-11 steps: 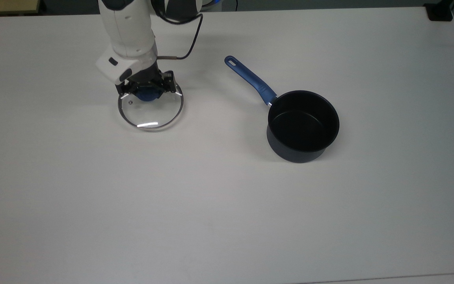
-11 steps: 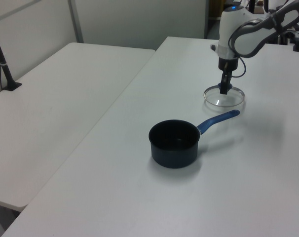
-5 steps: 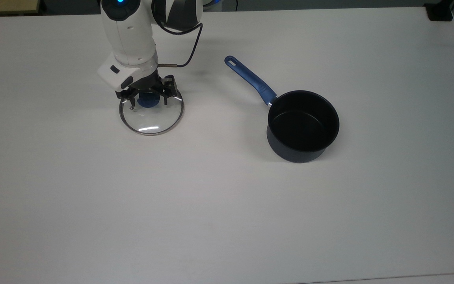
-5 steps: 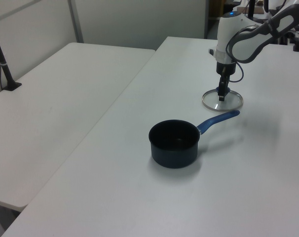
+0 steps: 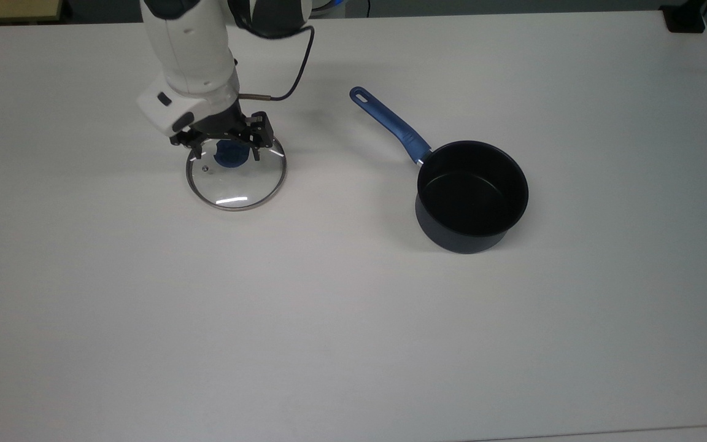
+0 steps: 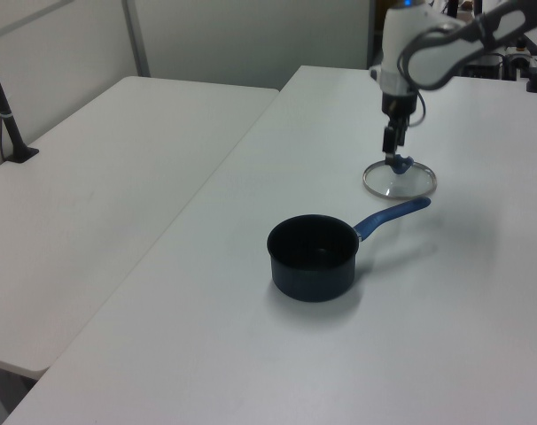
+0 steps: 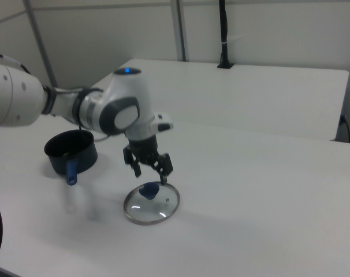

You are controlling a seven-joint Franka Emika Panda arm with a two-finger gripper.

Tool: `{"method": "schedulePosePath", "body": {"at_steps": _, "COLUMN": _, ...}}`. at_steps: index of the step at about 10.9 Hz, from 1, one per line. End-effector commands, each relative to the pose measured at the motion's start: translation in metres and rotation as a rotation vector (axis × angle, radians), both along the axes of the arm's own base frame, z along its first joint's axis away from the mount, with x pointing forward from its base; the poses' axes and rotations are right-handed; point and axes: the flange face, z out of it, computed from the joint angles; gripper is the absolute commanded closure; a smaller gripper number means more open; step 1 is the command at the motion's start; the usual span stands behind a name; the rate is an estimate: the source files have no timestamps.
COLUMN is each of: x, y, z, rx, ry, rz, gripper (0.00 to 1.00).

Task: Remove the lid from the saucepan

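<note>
Top view, near to far: saucepan (image 5: 471, 196) sits uncovered on the white table (image 5: 353, 344), its blue handle angled away toward the top view's upper left. Well apart, toward the top view's left, lid (image 5: 235, 174) lies flat on the table. Gripper (image 5: 223, 151) hangs just above the blue knob, jaws spread, gripping nothing.

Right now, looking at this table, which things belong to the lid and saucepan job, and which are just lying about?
Part of the job:
- the lid, flat on the table, apart from the pan
- the saucepan, uncovered
- the gripper, open above the lid's blue knob

Just there:
- the white table
- the neighbouring table
- a black post standing on it
</note>
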Motion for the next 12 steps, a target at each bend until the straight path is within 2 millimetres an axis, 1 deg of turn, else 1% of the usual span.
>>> {"method": "schedulePosePath", "body": {"at_steps": 1, "x": 0.02, "y": 0.036, "z": 0.078, "rx": 0.047, "ry": 0.032, "rz": -0.151, "gripper": 0.0}}
{"method": "schedulePosePath", "body": {"at_steps": 2, "x": 0.022, "y": 0.056, "z": 0.111, "rx": 0.04, "ry": 0.053, "rz": -0.165, "gripper": 0.0}}
{"method": "schedulePosePath", "body": {"at_steps": 3, "x": 0.018, "y": 0.058, "z": 0.151, "rx": 0.041, "ry": 0.069, "rz": -0.182, "gripper": 0.0}}
{"method": "schedulePosePath", "body": {"at_steps": 4, "x": 0.006, "y": 0.055, "z": 0.196, "rx": 0.042, "ry": 0.073, "rz": -0.181, "gripper": 0.0}}
{"method": "schedulePosePath", "body": {"at_steps": 5, "x": -0.009, "y": 0.052, "z": 0.22, "rx": 0.034, "ry": 0.1, "rz": -0.186, "gripper": 0.0}}
{"method": "schedulePosePath", "body": {"at_steps": 6, "x": -0.027, "y": 0.047, "z": 0.246, "rx": 0.027, "ry": 0.09, "rz": -0.202, "gripper": 0.0}}
{"method": "schedulePosePath", "body": {"at_steps": 7, "x": -0.041, "y": 0.041, "z": 0.263, "rx": 0.026, "ry": 0.077, "rz": -0.218, "gripper": 0.0}}
{"method": "schedulePosePath", "body": {"at_steps": 8, "x": -0.053, "y": 0.032, "z": 0.275, "rx": 0.028, "ry": 0.072, "rz": -0.234, "gripper": 0.0}}
{"method": "schedulePosePath", "body": {"at_steps": 9, "x": -0.059, "y": 0.031, "z": 0.279, "rx": 0.03, "ry": 0.069, "rz": -0.228, "gripper": 0.0}}
{"method": "schedulePosePath", "body": {"at_steps": 10, "x": -0.059, "y": 0.028, "z": 0.279, "rx": 0.031, "ry": 0.063, "rz": -0.224, "gripper": 0.0}}
{"method": "schedulePosePath", "body": {"at_steps": 11, "x": -0.057, "y": 0.026, "z": 0.282, "rx": 0.029, "ry": 0.035, "rz": -0.18, "gripper": 0.0}}
{"method": "schedulePosePath", "body": {"at_steps": 12, "x": -0.056, "y": 0.026, "z": 0.289, "rx": 0.025, "ry": -0.013, "rz": -0.094, "gripper": 0.0}}
